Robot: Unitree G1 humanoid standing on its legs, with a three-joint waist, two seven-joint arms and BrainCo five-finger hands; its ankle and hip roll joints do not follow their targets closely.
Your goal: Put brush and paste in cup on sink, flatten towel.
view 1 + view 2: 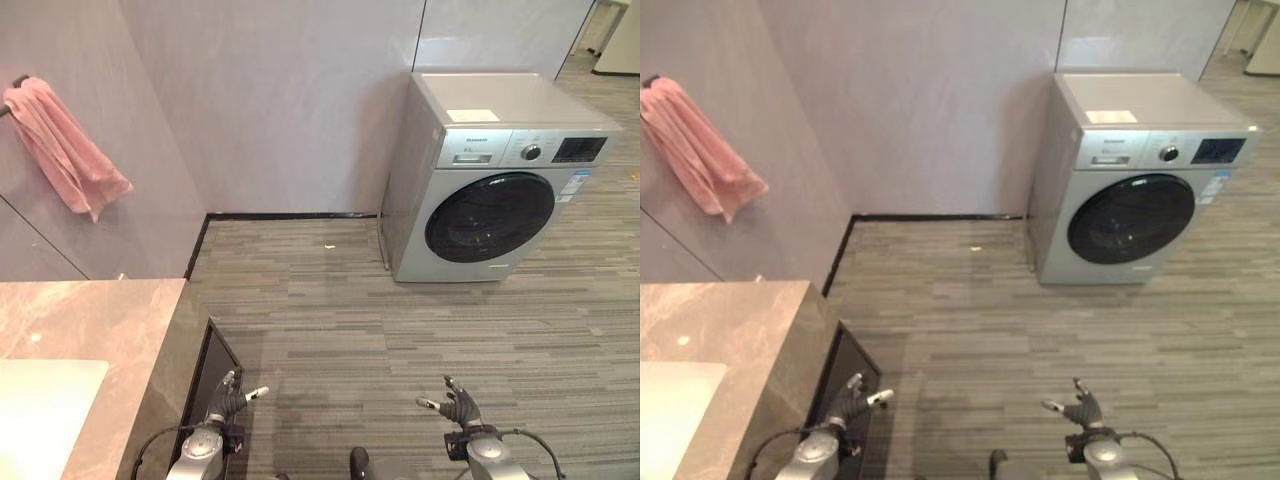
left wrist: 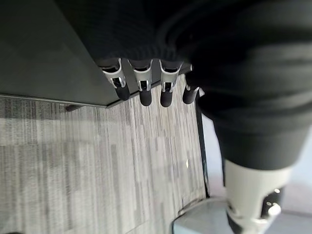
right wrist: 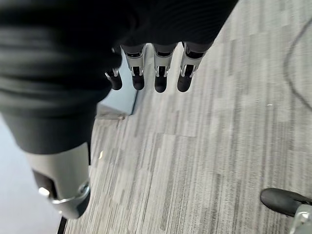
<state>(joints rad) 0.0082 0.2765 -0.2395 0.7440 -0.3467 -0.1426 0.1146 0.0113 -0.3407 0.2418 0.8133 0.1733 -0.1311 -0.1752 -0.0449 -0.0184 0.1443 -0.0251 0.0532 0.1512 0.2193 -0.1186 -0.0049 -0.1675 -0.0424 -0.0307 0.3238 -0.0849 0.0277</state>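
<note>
2 hands low and empty, nothing of the task grasped yet. Far left: pink towel (image 1: 62, 145) hanging bunched and slanted from a dark wall bar, so not yet flattened; likely left that way for the smoothing step. Below it, marble counter (image 1: 90, 320) with pale sink basin (image 1: 40, 410) at the corner edge; brush, paste and cup nowhere to be made out here. Beside the counter's dark side panel, left hand (image 1: 228, 397), fingers loosely extended, holding nothing. Further right, right hand (image 1: 455, 405) over the striped floor, fingers likewise relaxed and released. Far right, grey washing machine (image 1: 490, 180) against the wall, door closed. Probably a turn toward the counter next.
</note>
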